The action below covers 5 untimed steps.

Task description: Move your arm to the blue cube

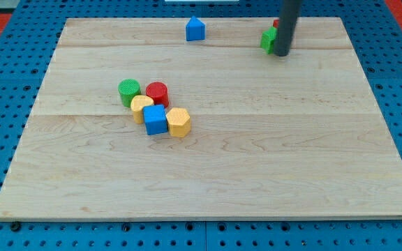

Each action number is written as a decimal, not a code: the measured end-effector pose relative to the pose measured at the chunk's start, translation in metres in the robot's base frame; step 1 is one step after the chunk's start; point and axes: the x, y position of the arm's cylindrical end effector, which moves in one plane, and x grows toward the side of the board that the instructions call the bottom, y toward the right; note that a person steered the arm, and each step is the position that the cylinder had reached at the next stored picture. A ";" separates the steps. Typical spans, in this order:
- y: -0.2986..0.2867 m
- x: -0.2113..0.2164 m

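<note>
The blue cube (155, 119) lies left of the board's middle, in a tight cluster with a yellow block (142, 107) on its upper left and a yellow hexagonal block (179, 122) on its right. A green cylinder (129, 90) and a red cylinder (157, 93) sit just above them. My tip (282, 53) is far off at the view's top right, right next to a green block (268, 40). A red block (276, 24) is mostly hidden behind the rod.
A blue house-shaped block (195, 29) stands near the board's top edge, left of my tip. The wooden board (257, 153) lies on a blue perforated table (5, 90).
</note>
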 end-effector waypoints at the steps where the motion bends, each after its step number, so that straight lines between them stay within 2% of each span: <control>1: 0.002 0.040; 2: -0.051 0.146; 3: -0.139 0.225; 4: -0.242 0.227; 5: -0.249 0.178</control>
